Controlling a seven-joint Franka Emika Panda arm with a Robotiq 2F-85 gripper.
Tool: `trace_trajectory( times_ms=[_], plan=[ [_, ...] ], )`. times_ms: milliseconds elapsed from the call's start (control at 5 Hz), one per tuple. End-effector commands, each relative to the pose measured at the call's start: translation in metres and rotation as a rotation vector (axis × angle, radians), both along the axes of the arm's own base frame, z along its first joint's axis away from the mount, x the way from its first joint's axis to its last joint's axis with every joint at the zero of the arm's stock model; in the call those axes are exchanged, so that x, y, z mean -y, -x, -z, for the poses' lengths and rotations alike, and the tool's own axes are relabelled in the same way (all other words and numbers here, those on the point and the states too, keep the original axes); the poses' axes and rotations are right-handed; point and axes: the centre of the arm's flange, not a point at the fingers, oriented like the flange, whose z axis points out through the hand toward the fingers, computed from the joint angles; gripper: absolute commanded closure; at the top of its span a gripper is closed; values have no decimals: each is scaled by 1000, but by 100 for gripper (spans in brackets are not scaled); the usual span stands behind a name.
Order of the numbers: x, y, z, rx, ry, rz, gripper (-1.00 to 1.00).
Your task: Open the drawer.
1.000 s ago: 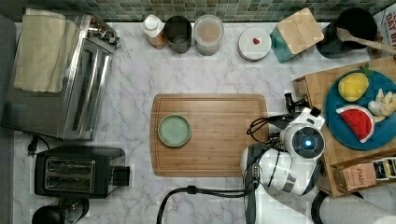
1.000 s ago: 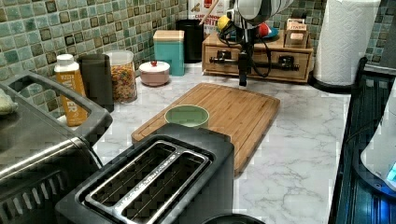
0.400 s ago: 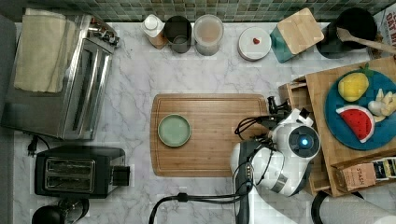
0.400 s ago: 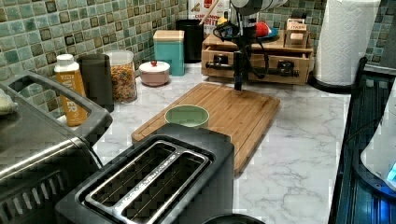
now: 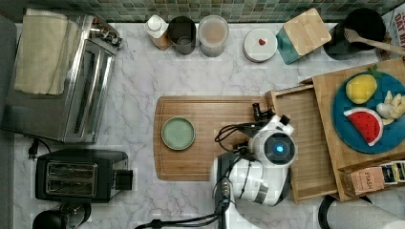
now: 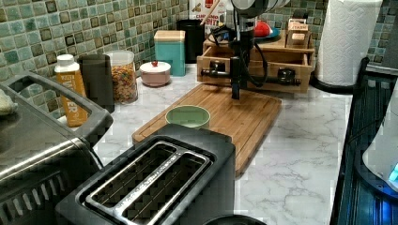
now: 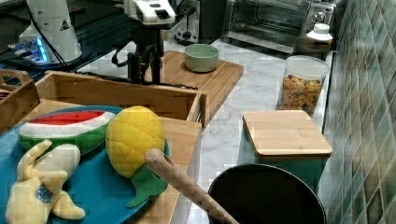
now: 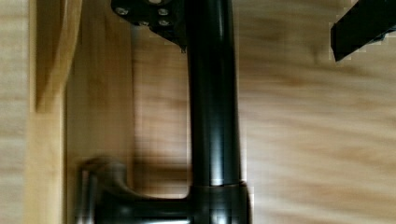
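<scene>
**Drawer part-way out, end effector at the bar handle**

The end effector (image 6: 236, 91) points straight down at the drawer front, its fingers (image 8: 359, 28) straddling the handle (image 8: 212, 112). One finger lies against the bar on the drawer side and the other stands just off it on the outer side, so the grip is fully open and hooks the bar rather than clamping it. The drawer (image 5: 310, 143) already stands well out of the cabinet (image 5: 329, 86) at the top view's right, its front reaching the cutting board (image 5: 210, 138).

To do the step well, the pull should probably run straight along the drawer's travel, level and without twist, with the inner finger kept flat against the bar so it cannot slip off.

The handle is a round black metal bar with a dull sheen, carried on short posts. The drawer is pale fine-grained wood with low rims and a flat floor. The board is warmer, striped bamboo with rounded corners, bearing a green bowl (image 5: 178, 133) on the marble-patterned bench (image 5: 138, 86).
</scene>
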Motion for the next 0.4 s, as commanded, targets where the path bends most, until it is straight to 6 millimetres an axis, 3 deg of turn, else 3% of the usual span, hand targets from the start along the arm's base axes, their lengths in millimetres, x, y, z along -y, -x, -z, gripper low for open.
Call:
trace_trajectory(
  times_ms=[200,400],
  plan=[
    [-147,17,-10,-24,12,-193,-100],
    [-147,17,-10,-23,11,-193,-100]
  ],
)
